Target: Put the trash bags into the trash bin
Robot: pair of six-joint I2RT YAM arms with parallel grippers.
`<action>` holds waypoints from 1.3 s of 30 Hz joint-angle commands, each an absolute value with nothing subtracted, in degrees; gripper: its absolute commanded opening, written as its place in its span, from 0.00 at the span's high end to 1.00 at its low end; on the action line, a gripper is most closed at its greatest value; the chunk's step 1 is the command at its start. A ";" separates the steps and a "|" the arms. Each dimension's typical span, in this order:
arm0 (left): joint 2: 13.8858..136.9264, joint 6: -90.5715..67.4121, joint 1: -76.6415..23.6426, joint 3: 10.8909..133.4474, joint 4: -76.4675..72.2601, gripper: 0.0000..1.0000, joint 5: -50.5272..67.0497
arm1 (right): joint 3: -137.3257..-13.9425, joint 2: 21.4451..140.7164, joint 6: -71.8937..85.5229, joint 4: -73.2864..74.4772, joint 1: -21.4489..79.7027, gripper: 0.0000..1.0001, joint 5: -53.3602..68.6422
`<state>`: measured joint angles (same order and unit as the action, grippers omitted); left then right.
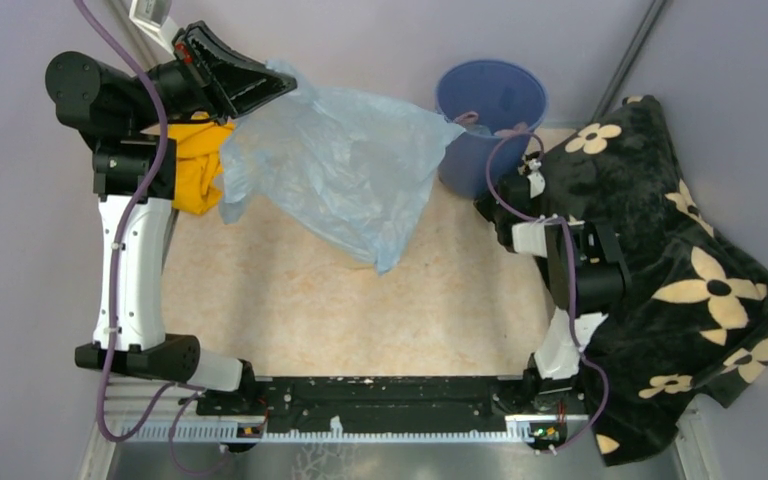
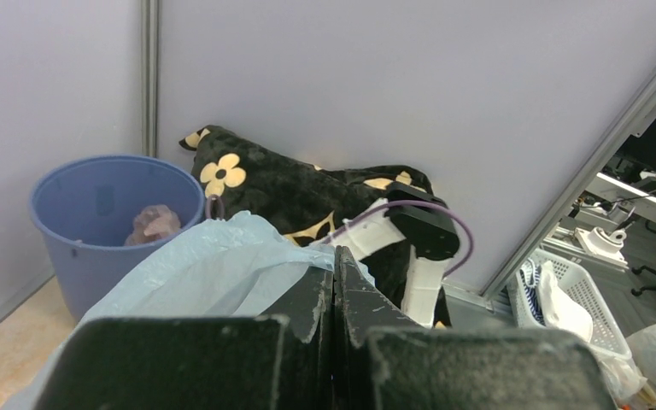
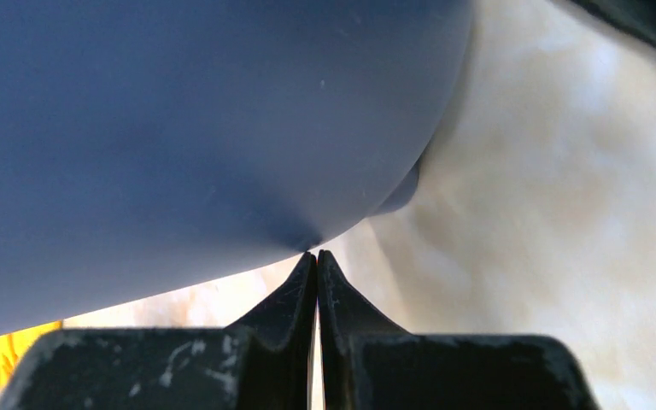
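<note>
Left end effector [image 2: 334,265] has its fingers pressed together on a fold of the trash bag [image 1: 340,170], pinching the thin plastic at the bag's far end from the blue bucket [image 1: 463,165]. The bag is pale blue, translucent and crinkled. It hangs spread in the air from that grip, its upper corner reaching to just beside the bucket's rim and its lowest point drooping toward the bench [image 1: 290,310].

Right end effector [image 3: 317,256] is pressed together on nothing, its tips close against the bucket's outer wall, low down near the bench.

A small white tag [image 1: 535,183] sits on the right arm beside the bucket; any writing on it is too small to read.

The bench top is mottled cream and beige, like stone. Plain pale lilac-grey panels [image 1: 380,40] wall it in behind the bucket and on both sides, with metal uprights at the joins.

Inside the bucket lies a crumpled pinkish lump [image 2: 152,224]. A black blanket with cream flowers [image 1: 660,200] is heaped on the bucket's right, and the right arm stands between the two. A yellow cloth [image 1: 200,165] lies well apart from the bucket, on the bag's other side, partly hidden by the left arm. Past the blanket, outside the panels, stands a white mesh basket [image 2: 568,295].
</note>
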<state>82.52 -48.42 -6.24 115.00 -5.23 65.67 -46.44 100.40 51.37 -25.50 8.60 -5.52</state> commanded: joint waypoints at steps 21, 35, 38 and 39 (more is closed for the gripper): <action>74.89 -50.88 -5.89 103.89 -10.09 1.00 67.83 | -82.75 121.31 52.10 -31.47 -1.57 0.99 22.62; 58.94 -47.70 -5.89 89.40 -1.40 1.00 71.58 | -65.68 70.21 29.76 14.80 -0.35 0.62 14.21; 56.57 -47.10 -5.89 85.08 -1.14 1.00 71.84 | -67.99 65.63 27.17 22.34 1.03 0.56 15.80; 56.06 -46.96 -5.89 83.95 -1.14 1.00 71.73 | -69.05 64.38 26.58 24.11 1.07 0.56 16.47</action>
